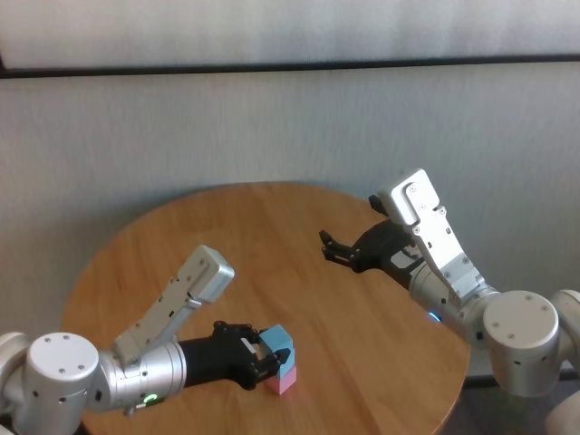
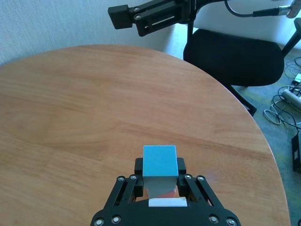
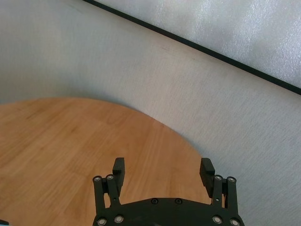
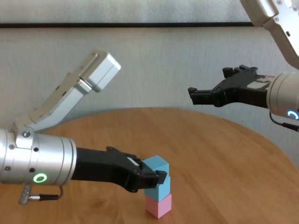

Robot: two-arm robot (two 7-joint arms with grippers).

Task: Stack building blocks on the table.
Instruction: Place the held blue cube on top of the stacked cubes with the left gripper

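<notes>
Lower centre of the chest view: a three-cube stack on the table (image 4: 224, 140), pink block (image 4: 159, 205) at the bottom, blue block (image 4: 156, 189) on it, top blue block (image 4: 155, 166) above. Left gripper (image 4: 156, 179) has its fingers closed around the top blue block. Right gripper (image 4: 198, 95) hangs upper right, above the table, fingers spread wide and holding nothing.

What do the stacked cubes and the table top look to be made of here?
The cubes, a blue cube over another blue one and a pink cube at the bottom, look like matte foam or plastic: flat colour, no gloss, no grain; which one is unclear. The table looks like light-brown wood or wood-look laminate, with visible grain and a soft sheen. The left gripper is at the stack.
</notes>
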